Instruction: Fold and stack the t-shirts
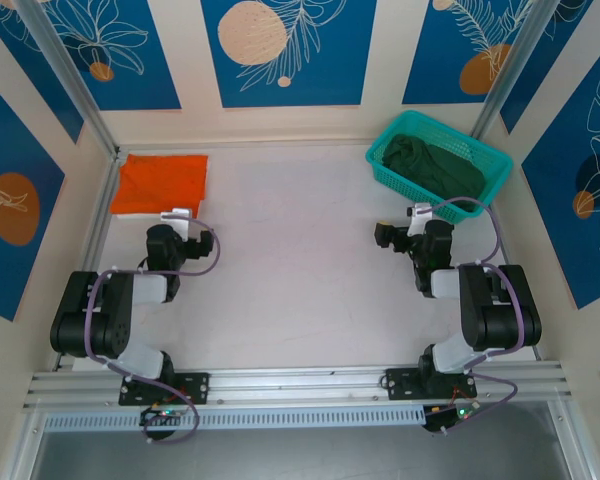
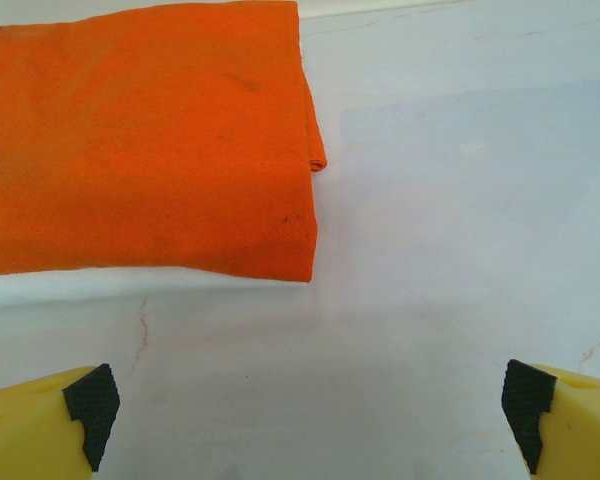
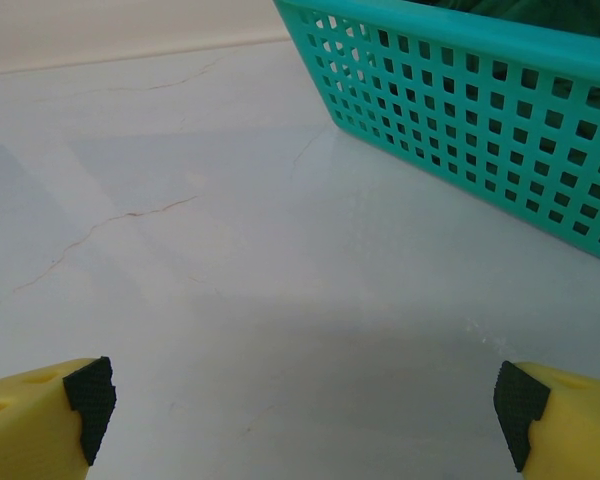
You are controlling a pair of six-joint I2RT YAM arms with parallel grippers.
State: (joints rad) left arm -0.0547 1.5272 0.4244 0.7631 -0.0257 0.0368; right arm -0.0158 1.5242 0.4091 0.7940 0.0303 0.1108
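My left fingers (image 1: 179,214) are spread wide and hold nothing; my right fingers (image 1: 420,211) are the same, both low over the bare tabletop (image 1: 300,260). Just ahead of the left pair lies the orange shirt (image 2: 140,140), folded flat, its long side running across my reach. Ahead and slightly right of the right pair sits the basket (image 3: 460,110), with the green shirt (image 1: 435,163) bunched inside along its length. I judge that one comes next, and my right arm is nearer.
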